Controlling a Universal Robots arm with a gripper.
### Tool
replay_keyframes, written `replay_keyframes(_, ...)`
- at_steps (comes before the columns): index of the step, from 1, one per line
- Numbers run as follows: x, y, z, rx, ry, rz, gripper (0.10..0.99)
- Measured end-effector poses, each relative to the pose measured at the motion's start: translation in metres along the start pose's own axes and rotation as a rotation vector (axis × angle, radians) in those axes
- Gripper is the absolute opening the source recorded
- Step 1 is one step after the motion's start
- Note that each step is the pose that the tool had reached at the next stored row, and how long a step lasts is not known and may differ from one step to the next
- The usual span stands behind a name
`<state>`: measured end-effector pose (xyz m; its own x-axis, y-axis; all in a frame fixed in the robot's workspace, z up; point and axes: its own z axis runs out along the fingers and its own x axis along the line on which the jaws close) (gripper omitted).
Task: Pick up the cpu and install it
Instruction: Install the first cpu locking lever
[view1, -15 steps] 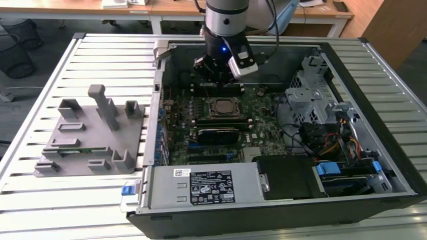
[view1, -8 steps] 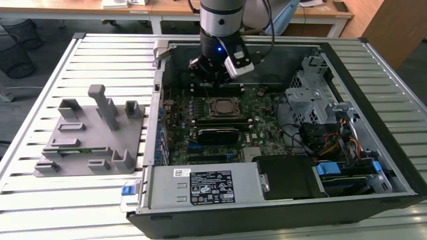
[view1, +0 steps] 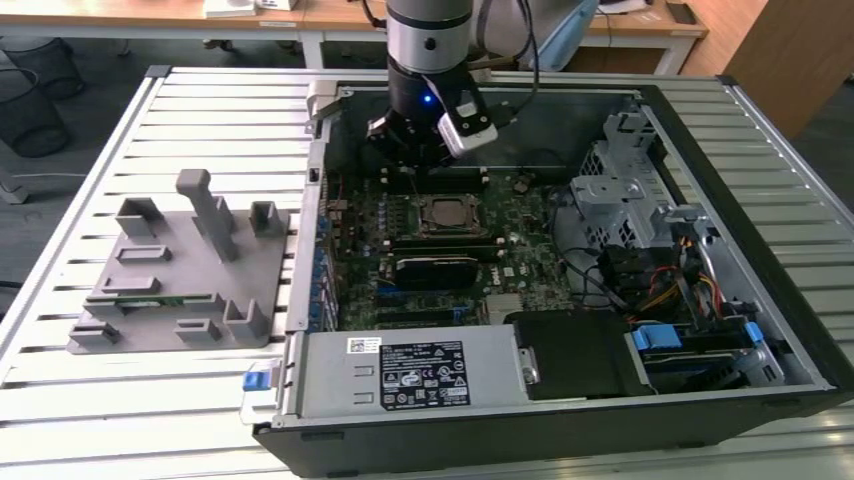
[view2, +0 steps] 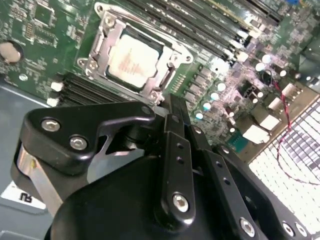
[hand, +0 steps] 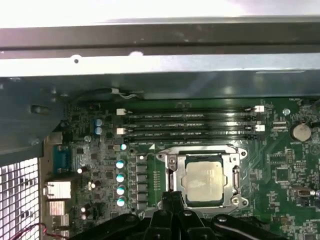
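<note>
The cpu (view2: 132, 61) sat flat in the motherboard socket frame (view2: 102, 34), its silvery top facing up, bordered by the frame's metal edges in both wrist views. In the first wrist view the cpu (hand: 205, 181) lay just beyond the black fingertips, with the row of memory slots (hand: 190, 122) on its far side. The gripper (view2: 170, 107) hung just above the board near one edge of the socket, its fingers brought together with nothing between them and not touching the chip. In the exterior view the arm (view1: 430, 45) reached down into the open computer case (view1: 747, 130), with the gripper (view1: 416, 160) above the motherboard (view1: 521, 215) and close to the socket holding the cpu (view1: 446, 214). On the exterior view's left, the grey plastic holder block (view1: 180, 270) rested on the slatted counter (view1: 120, 400), well apart from the case.
</note>
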<state>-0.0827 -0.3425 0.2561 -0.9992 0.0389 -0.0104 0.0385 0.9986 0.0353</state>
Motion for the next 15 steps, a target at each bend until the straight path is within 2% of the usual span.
replay_keyframes(5, 0.0005, -0.0001, 0.0000, 0.000, 0.0000, 0.000, 0.106)
replay_keyframes(8, 0.0058, -0.0003, -0.0001, 0.000, 0.0001, 0.000, 0.106)
replay_keyframes(15, 0.0080, -0.0003, -0.0001, 0.000, 0.0001, 0.000, 0.106)
